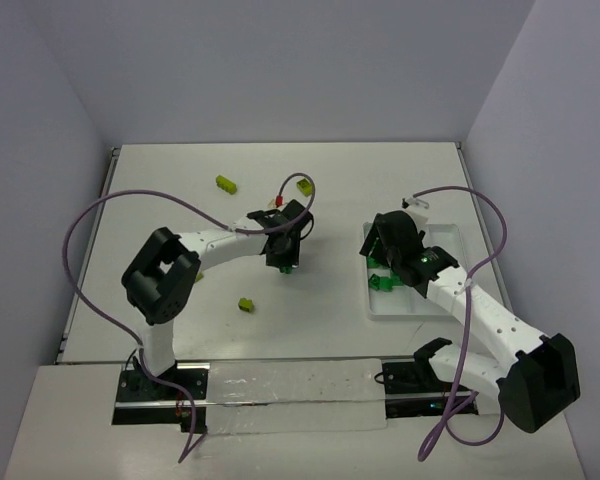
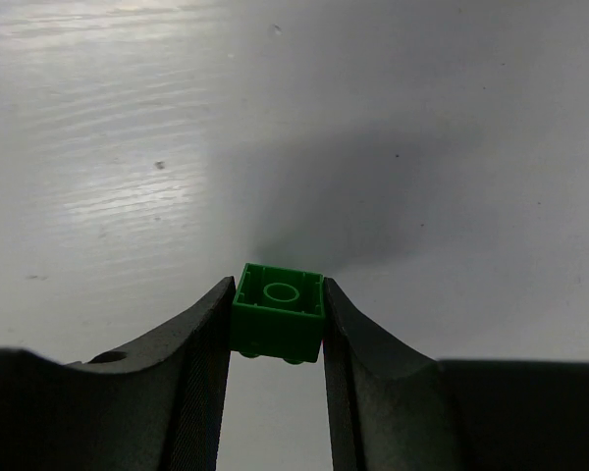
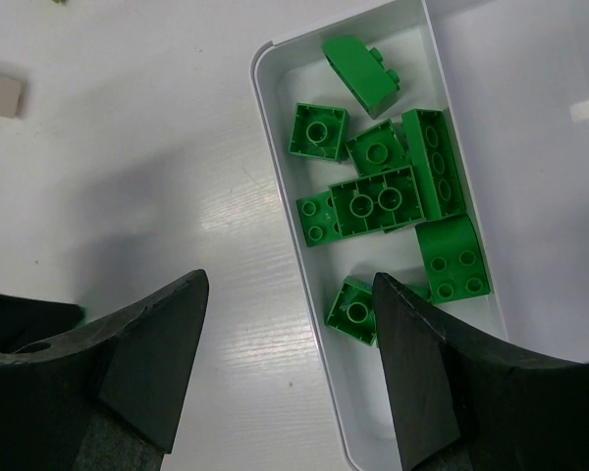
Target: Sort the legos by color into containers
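My left gripper (image 2: 276,294) is shut on a small dark green lego (image 2: 278,312), held hollow side up just above the bare table. From above, the left gripper (image 1: 283,262) hangs over the table's middle. My right gripper (image 3: 290,285) stands open with nothing between its fingers, straddling the left wall of the white tray (image 3: 285,177). Several dark green legos (image 3: 378,201) lie in that compartment. In the top view the right gripper (image 1: 390,258) hovers over the tray (image 1: 420,305) at the right. Four yellow-green legos (image 1: 226,184), (image 1: 305,185), (image 1: 246,304) lie loose on the table. A pale peach lego (image 3: 0,93) sits left of the tray.
Purple cables (image 1: 110,200) loop over each arm. Grey walls close in the table on the left, back and right. A small white cable plug sits on the right gripper.
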Action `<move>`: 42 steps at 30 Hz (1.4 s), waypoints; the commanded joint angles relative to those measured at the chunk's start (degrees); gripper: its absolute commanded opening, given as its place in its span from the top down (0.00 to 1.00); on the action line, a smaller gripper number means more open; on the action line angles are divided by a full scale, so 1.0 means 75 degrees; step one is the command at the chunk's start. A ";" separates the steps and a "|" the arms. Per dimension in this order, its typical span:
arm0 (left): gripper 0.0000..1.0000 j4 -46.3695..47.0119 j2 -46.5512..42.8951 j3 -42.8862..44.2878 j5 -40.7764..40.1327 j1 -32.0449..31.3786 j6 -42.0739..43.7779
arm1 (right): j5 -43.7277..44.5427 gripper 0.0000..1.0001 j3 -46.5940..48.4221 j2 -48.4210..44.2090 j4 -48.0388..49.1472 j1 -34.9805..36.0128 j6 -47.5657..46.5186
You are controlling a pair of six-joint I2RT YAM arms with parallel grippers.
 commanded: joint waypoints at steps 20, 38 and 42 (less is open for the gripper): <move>0.01 -0.0806 -0.2895 -0.0050 0.0170 0.2582 0.0589 | -0.0089 0.25 0.0692 0.1187 0.1486 0.2551 -0.1061; 0.01 -0.0548 -0.4151 -0.1149 0.0948 0.5005 0.0693 | -0.1856 0.31 0.2776 0.4990 0.1888 0.3235 -0.3442; 0.01 -0.0538 -0.4159 -0.1195 0.0984 0.5008 0.0712 | -0.1778 0.36 0.3016 0.5485 0.1842 0.3235 -0.3316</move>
